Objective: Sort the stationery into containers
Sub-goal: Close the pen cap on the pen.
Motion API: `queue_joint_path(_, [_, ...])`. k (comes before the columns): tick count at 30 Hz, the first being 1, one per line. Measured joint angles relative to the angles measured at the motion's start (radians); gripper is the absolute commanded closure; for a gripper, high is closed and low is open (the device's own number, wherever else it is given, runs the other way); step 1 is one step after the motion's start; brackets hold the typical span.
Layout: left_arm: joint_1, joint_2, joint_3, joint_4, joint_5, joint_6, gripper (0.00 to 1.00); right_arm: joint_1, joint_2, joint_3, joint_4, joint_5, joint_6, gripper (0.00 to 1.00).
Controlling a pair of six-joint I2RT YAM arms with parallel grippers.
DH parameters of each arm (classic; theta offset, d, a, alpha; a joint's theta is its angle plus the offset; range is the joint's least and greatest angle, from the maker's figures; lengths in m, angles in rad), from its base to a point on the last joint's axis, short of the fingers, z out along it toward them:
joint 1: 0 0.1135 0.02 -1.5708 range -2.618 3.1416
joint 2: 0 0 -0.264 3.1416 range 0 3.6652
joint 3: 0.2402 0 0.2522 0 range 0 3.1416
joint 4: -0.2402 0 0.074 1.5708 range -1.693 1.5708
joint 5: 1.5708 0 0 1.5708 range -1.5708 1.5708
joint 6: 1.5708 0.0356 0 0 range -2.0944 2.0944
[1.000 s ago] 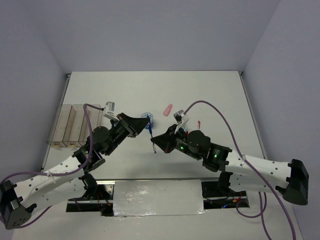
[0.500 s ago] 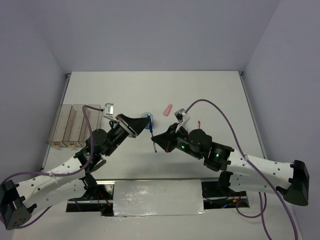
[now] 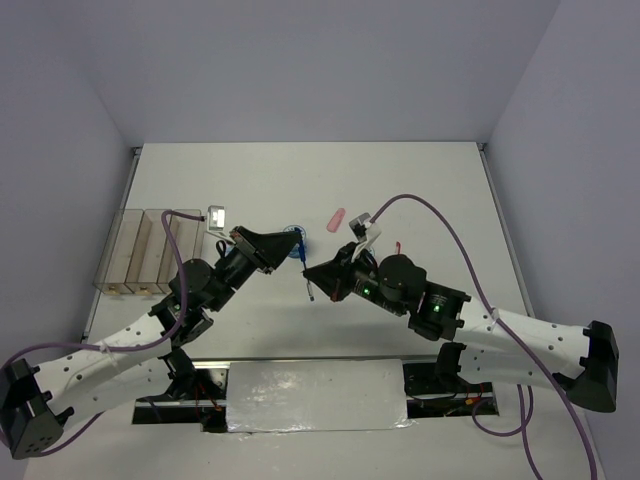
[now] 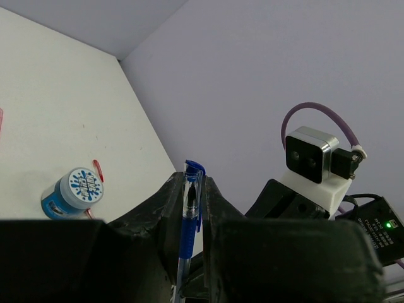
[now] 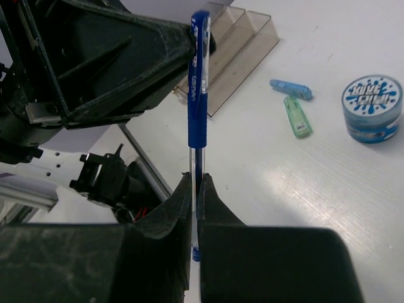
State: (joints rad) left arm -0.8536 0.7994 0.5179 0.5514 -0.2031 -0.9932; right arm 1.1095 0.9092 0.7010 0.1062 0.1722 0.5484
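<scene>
The right end effector (image 5: pixel 196 184) pinches the blue pen (image 5: pixel 197 107) by its lower barrel while the left end effector (image 4: pixel 189 189) pinches its cap end, seemingly a handover toward the nine-o'clock containers (image 3: pixel 130 250).

Left gripper (image 4: pixel 190 188) — pinching blue pen (image 4: pixel 187 230).

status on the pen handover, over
Left end effector shut on pen, clip end. Right end effector shut on its lower barrel. Pen mid-air, both gripping. Bins far left, blue and green items between.
</scene>
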Motion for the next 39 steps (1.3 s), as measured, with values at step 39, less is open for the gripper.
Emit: queue_joint_path(39, [-0.064,0.011,0.014,0.063,-0.177,-0.003,1.0,-0.145,0.076,0.194,-0.142,-0.237,-0.145,1.0])
